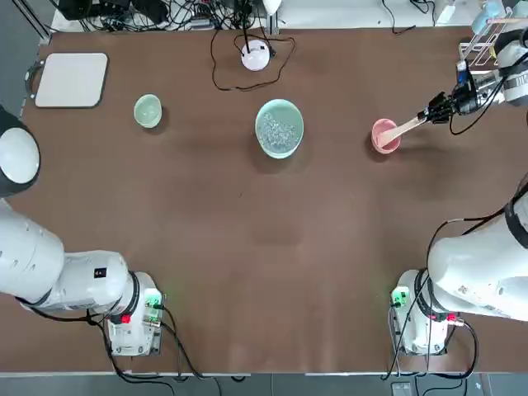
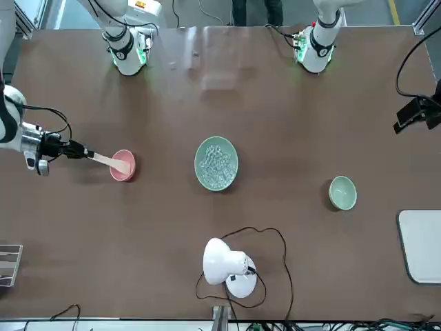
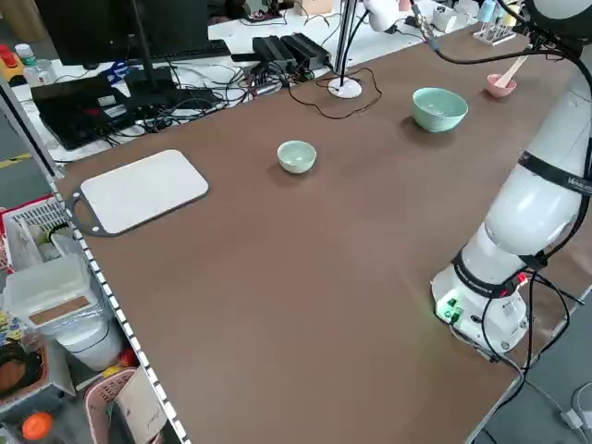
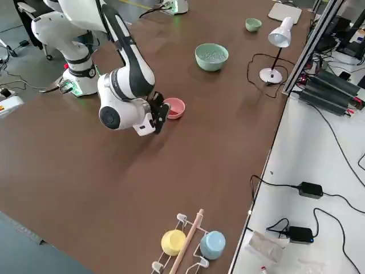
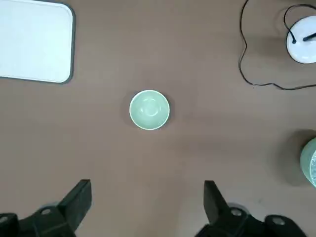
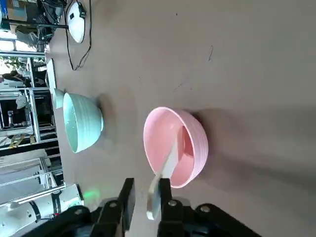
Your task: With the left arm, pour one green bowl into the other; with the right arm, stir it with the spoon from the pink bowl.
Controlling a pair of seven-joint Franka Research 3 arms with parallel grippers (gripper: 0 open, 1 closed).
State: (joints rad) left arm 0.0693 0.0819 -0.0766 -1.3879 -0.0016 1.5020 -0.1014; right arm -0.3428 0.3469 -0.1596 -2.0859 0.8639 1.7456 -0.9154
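Note:
The small green bowl [image 1: 148,110] stands alone at the left and looks empty in the left wrist view [image 5: 149,109]. My left gripper [image 5: 146,187] hangs open high above it, holding nothing. The large green bowl [image 1: 279,128] in the middle holds whitish crumbly bits. To its right, the pink bowl [image 1: 381,142] holds the paddle end of the wooden spoon [image 1: 404,128]. The spoon's handle sticks out over the rim. My right gripper [image 1: 429,114] is at that handle's end. In the right wrist view the handle [image 6: 170,158] lies between the fingers with a gap on one side.
A white board [image 1: 72,79] lies at the far left corner. A white desk lamp [image 1: 256,54] with a looping black cable stands behind the large green bowl. A rack with a yellow and a blue cup [image 4: 188,240] sits at the table's right edge.

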